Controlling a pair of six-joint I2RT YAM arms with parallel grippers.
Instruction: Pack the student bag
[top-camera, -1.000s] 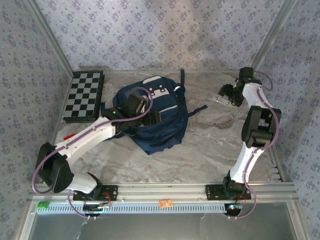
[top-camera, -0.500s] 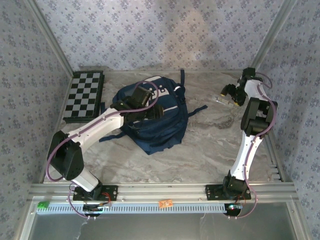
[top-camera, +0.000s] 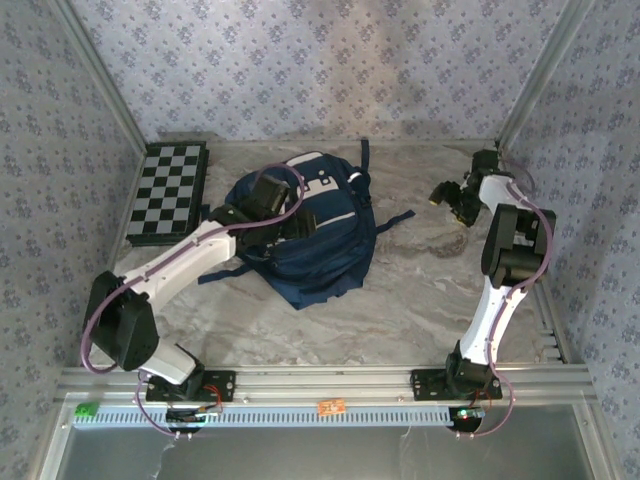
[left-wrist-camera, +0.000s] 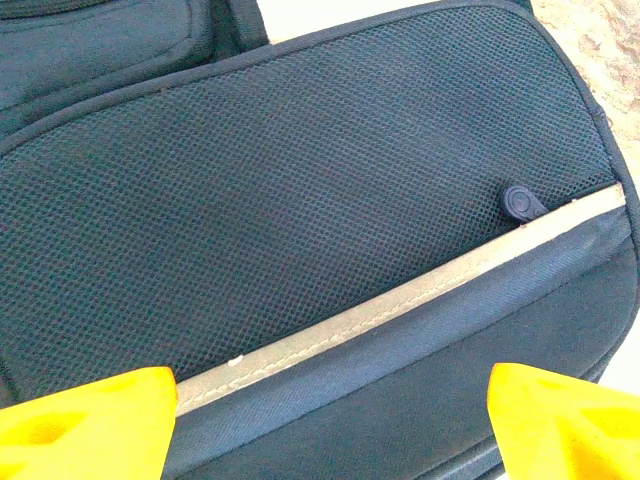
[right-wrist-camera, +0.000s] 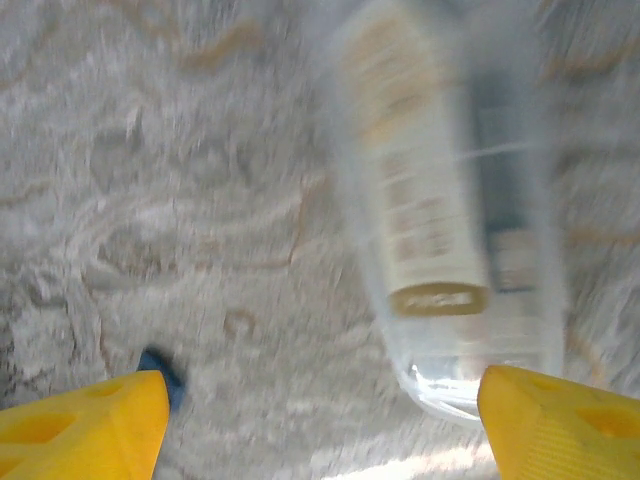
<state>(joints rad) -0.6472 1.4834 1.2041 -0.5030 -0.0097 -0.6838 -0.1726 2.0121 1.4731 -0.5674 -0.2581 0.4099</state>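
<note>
The student bag (top-camera: 320, 245) is a large navy backpack with white patches, lying flat in the middle of the table. My left gripper (top-camera: 303, 222) hovers low over it, open. In the left wrist view its yellow fingertips (left-wrist-camera: 85, 420) straddle the bag's dark mesh pocket (left-wrist-camera: 300, 190) and grey stripe (left-wrist-camera: 400, 300), with nothing between them. My right gripper (top-camera: 447, 196) is at the back right, open just above the table. In the blurred right wrist view, a clear plastic case with a cream label (right-wrist-camera: 450, 200) lies ahead of the right fingertip (right-wrist-camera: 560, 420), not gripped.
A black-and-white chessboard (top-camera: 170, 190) lies at the back left, next to the bag. A dark bag strap (top-camera: 395, 220) trails right across the marble table (top-camera: 400, 300). A small round pull (left-wrist-camera: 520, 203) sits on the mesh pocket. Patterned walls close the table's sides and back.
The left arm has swung its elbow and shifted the gripper slightly over the bag. The right wrist has turned and dropped a little near the clear case. Both jaws widened slightly.
</note>
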